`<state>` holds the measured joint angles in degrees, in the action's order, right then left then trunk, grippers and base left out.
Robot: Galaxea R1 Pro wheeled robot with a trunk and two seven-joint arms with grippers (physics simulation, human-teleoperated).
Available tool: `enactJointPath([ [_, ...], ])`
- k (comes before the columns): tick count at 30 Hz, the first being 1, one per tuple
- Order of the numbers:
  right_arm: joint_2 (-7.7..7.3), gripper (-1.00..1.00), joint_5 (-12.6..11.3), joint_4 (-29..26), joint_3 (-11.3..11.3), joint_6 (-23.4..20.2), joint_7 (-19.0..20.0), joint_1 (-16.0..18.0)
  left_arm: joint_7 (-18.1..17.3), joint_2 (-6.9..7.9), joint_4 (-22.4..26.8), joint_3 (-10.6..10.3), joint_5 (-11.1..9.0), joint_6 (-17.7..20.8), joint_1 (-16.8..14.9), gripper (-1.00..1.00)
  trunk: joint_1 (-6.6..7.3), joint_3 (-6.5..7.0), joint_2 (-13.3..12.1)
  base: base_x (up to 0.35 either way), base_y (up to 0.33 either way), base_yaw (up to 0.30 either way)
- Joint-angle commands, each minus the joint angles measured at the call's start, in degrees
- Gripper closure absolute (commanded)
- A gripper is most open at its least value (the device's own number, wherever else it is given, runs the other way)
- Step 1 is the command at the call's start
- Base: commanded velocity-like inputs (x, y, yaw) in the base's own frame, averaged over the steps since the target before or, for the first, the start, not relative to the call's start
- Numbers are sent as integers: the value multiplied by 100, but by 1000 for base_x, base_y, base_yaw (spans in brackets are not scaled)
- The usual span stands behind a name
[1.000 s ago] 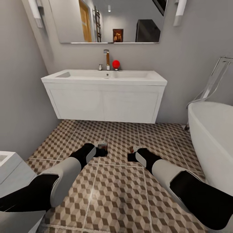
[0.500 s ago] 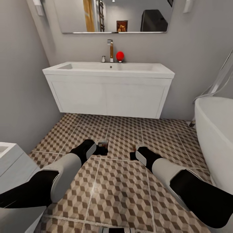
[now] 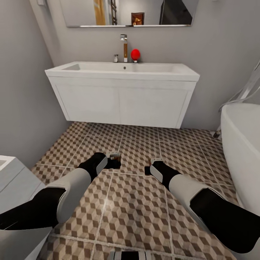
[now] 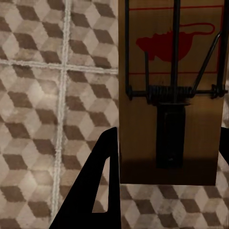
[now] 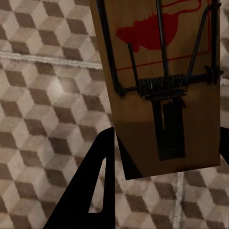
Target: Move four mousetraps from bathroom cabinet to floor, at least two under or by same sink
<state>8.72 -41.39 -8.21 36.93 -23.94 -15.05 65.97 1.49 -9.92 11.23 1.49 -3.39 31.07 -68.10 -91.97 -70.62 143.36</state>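
Gripping one mousetrap [image 4: 171,95] each, both tools hover above floor [image 3: 137,202].

Head view first: the left gripper [image 3: 115,161] shows a small end of its mousetrap [image 3: 115,156], with brown wood and metal visible. The right gripper [image 3: 148,168] shows just a pale sliver of its trap [image 3: 156,159] past the wrist. Bathtub [image 3: 242,144] cut off at the right edge. In the left wrist view, the trap [image 4: 171,95] runs off the top; only one dark finger [image 4: 98,191] is whole. The right wrist trap [image 5: 160,81] is clipped at the top too.
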Motion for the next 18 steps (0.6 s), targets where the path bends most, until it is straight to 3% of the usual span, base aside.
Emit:
enactJointPath([
  [1, -2, 100, -63, -12, 50, -23, -42, 3, 30, -1, 10, 10, -30, 21, -1, 100, -1, -28, 4, 0, 0, 2],
  [11, -3, 100, -62, -18, 51, 20, -89, 3, 23, -8, 18, 2, -30, -16, -2, 100, -27, -251, 17, 0, 0, 0],
  [18, -10, 100, -62, -173, 51, 21, -253, 3, 21, -8, 36, -13, -30, -14, -2, 100, -45, -424, 26, 0, 0, -148],
])
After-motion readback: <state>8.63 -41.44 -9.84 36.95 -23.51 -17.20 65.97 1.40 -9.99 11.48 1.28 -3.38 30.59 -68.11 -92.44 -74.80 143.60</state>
